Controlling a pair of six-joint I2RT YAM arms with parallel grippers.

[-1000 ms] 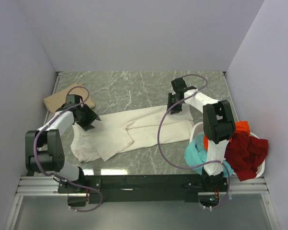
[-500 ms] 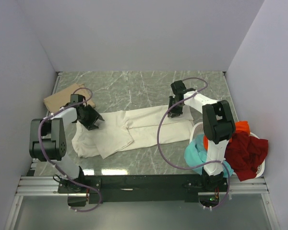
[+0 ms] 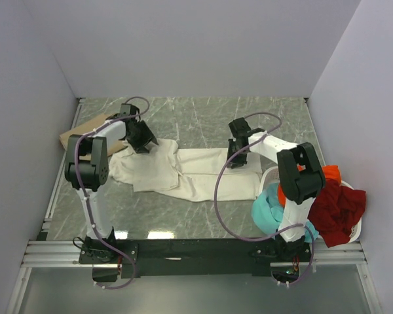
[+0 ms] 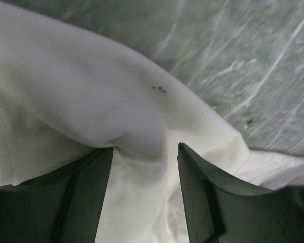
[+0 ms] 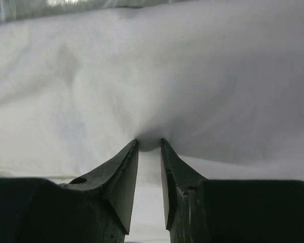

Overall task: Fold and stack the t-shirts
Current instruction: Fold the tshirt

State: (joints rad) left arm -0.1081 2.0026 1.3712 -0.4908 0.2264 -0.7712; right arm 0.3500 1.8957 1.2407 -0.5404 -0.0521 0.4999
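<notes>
The cream-white shirt (image 3: pixel 183 173) lies stretched across the middle of the table (image 3: pixel 196 118), running from left to right and rumpled, with a loose flap folded over near its centre. Its right end reaches the white basket (image 3: pixel 267 176); whether cloth and rim touch cannot be told.

The left gripper (image 3: pixel 147 142) sits low on the far left corner of this shirt. In the left wrist view its fingers (image 4: pixel 86 197) stand partly apart with a thick fold of the cloth drawn up into a ridge between them, but the jaws are not clamped on that fold. A few small dark specks (image 4: pixel 159 89) show on the cloth just beyond the fingertips, and bare marbled table surface lies past the cloth's edge.

The right gripper (image 3: pixel 234 160) is down on the far edge of the same shirt, toward its right end. In the right wrist view the fingers (image 5: pixel 119 177) are almost together, pinching a small tuck of cloth at their tips, with creases running out from the pinch.

The tan shirt (image 3: pixel 85 131) lies folded flat at the far left of the table, just beside the left arm and apart from the cream-white shirt.

The basket stands at the near right corner. The teal shirt (image 3: pixel 268 210) hangs over its left rim, the orange shirt (image 3: pixel 329 174) shows at its far side, and the dark red shirt (image 3: pixel 337 208) is heaped over its right half.
</notes>
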